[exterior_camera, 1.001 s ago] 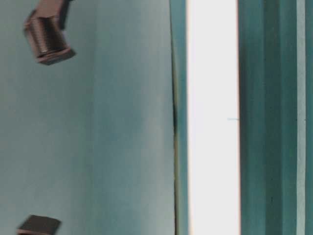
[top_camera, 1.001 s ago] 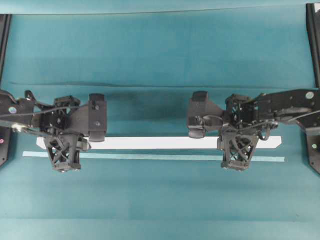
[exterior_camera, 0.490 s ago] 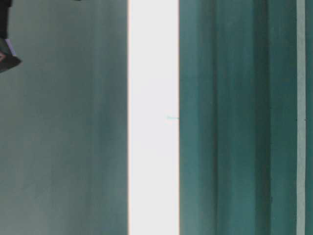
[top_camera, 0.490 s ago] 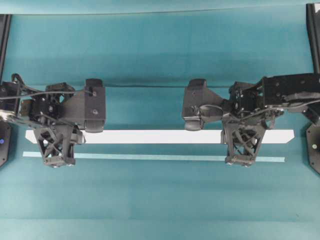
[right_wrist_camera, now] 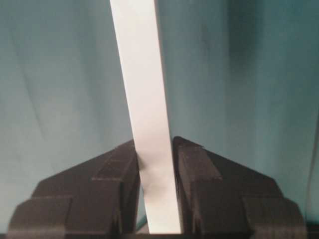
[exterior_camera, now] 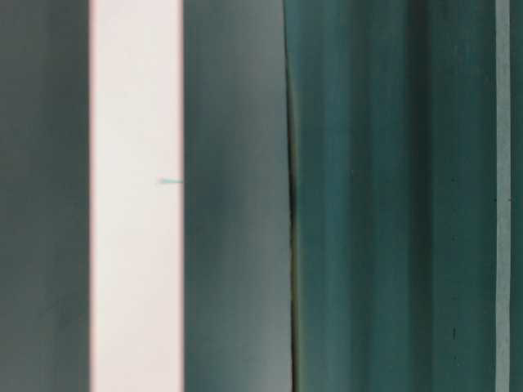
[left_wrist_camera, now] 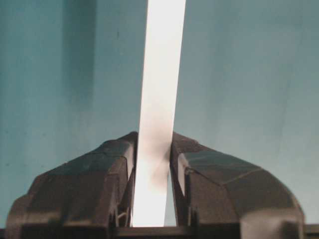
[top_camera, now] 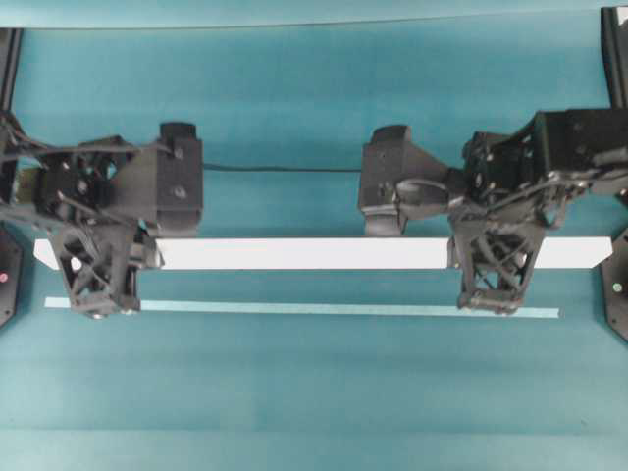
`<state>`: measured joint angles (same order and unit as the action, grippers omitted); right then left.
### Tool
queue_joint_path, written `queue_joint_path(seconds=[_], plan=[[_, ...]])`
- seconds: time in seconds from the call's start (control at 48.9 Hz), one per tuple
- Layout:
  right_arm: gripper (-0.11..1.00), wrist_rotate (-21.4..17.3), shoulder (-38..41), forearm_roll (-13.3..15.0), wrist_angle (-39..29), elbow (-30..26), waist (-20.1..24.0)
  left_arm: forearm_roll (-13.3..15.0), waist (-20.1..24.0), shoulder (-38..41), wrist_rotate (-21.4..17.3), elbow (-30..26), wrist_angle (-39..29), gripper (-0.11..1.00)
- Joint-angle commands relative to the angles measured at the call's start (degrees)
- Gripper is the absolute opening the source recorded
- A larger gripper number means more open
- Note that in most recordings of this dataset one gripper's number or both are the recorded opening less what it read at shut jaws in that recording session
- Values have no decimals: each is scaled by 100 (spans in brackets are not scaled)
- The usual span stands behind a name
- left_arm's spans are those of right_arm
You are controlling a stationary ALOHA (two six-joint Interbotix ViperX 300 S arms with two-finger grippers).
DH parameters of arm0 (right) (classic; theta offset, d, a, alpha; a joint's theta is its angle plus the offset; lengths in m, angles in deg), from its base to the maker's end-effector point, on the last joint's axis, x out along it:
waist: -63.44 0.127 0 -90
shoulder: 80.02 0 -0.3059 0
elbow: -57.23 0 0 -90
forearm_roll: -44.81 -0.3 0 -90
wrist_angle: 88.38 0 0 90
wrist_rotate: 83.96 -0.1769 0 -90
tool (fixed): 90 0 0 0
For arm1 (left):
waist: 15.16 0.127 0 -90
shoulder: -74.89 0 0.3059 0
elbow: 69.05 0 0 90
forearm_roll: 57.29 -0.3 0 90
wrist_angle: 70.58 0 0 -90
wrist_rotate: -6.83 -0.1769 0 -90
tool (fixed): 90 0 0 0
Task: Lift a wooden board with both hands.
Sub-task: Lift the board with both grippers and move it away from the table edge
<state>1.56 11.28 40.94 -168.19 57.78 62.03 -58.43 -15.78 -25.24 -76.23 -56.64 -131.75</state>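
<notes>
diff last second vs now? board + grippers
The board has risen: in the overhead view it sits further up the frame and looks longer, and in the table-level view it has slid left. The left gripper and right gripper went up with it, clamped near its ends. Unchanged: both grips, the board level, the teal strip lying on the table.

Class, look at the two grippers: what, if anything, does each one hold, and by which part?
Both hold the white board. The left gripper clamps it near its left end, the right gripper near its right end, fingers pressing the board's two long edges.
</notes>
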Motion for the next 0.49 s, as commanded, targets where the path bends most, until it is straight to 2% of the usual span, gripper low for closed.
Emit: queue_joint_path(seconds=[0.0, 0.47], plan=[[22, 0, -18, -9, -44, -413, -35, -35, 70, -105, -44, -457, -62, 18], [22, -9, 9, 44, -896, -1406, -229, -44, 290, -237, -422, -1345, -782, 18]])
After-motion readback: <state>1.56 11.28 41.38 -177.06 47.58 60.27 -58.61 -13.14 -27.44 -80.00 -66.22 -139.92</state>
